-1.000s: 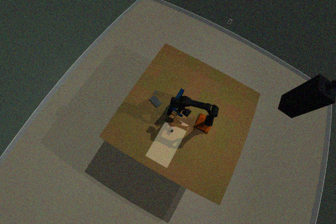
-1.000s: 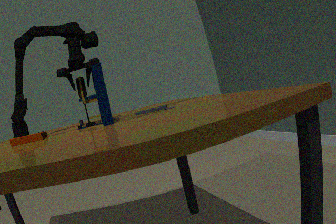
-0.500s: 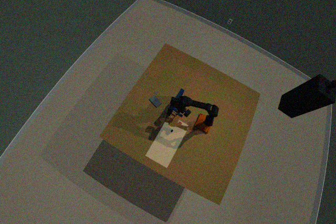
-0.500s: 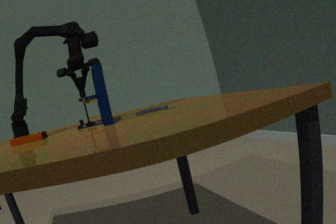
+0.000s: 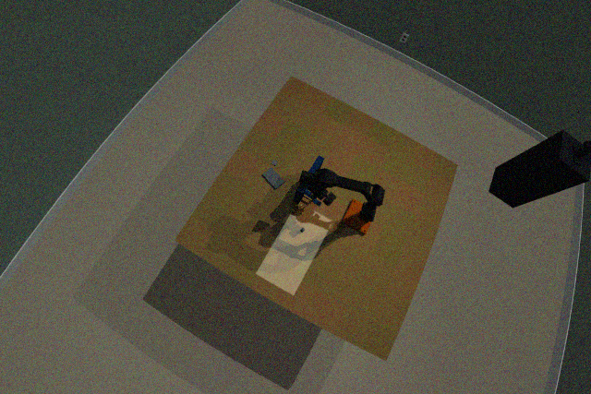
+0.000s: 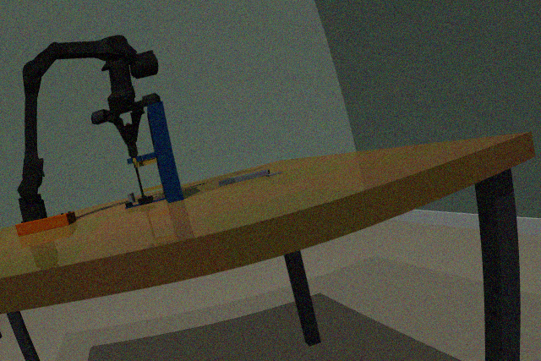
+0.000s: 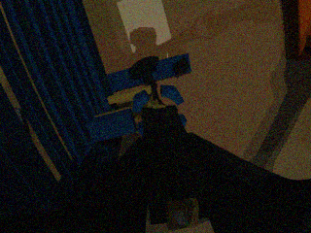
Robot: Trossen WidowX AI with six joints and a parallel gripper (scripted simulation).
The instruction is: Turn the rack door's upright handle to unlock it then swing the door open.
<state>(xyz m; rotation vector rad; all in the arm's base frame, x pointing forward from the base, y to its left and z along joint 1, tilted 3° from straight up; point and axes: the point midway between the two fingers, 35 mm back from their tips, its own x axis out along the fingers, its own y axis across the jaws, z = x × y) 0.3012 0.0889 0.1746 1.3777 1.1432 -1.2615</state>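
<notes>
My gripper (image 6: 133, 152) (image 7: 165, 142) points down and is shut on the dark upright handle, whose top end (image 7: 182, 214) shows between the fingers in the wrist view. The fingers hide most of the handle, so how far it is turned is unclear. The blue rack panel (image 6: 165, 151) (image 7: 44, 63) stands upright close beside the gripper. Short blue and yellow bars stick out from it under the fingertips. A thin dark rod (image 6: 139, 180) runs down below them to the table. Door and frame are hard to tell apart, and the door's angle cannot be read.
An orange block (image 5: 354, 214) (image 6: 43, 224) lies by the arm's base. A flat grey item (image 5: 272, 177) (image 6: 244, 177) lies beyond the rack. A small grey cylinder (image 6: 131, 198) stands at the rack's foot. The wooden table (image 5: 362, 294) (image 6: 305, 191) carries a bright light patch and shadows.
</notes>
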